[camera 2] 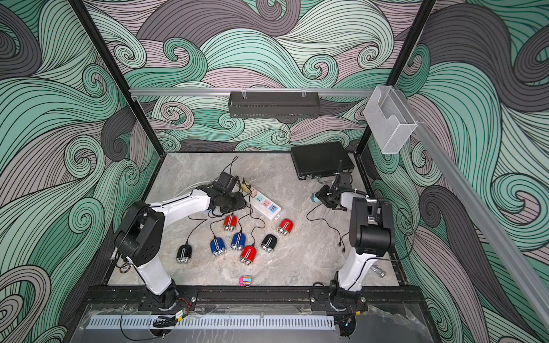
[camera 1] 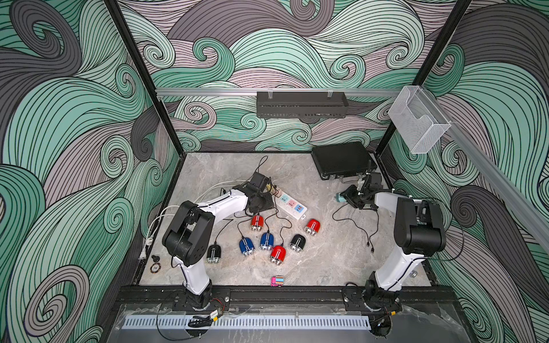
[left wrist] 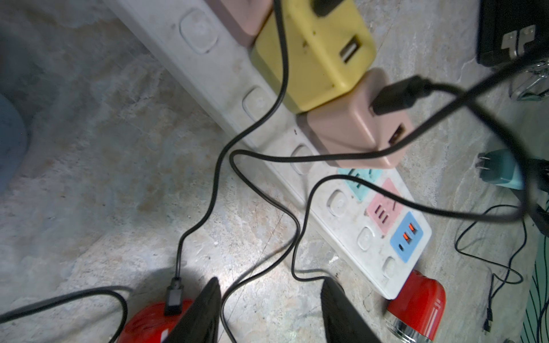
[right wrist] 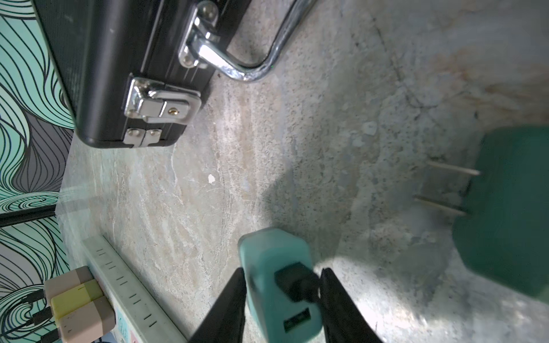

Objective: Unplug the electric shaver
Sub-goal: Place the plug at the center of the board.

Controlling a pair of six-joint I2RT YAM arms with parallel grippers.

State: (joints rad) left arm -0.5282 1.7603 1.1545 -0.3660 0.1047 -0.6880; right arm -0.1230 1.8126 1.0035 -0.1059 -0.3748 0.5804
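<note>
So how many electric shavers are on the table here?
7, all lying near the power strip: three red shavers, two blue shavers, two black shavers. Another could be hidden under the left arm.

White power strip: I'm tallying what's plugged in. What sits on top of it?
On the white power strip, a yellow cube adapter sits between two pink cube adapters, each with a black cable plugged in. The sockets under them are covered.

Stereo overhead, wrist cameras close (sharing strip [left wrist: 350, 221]).
</note>
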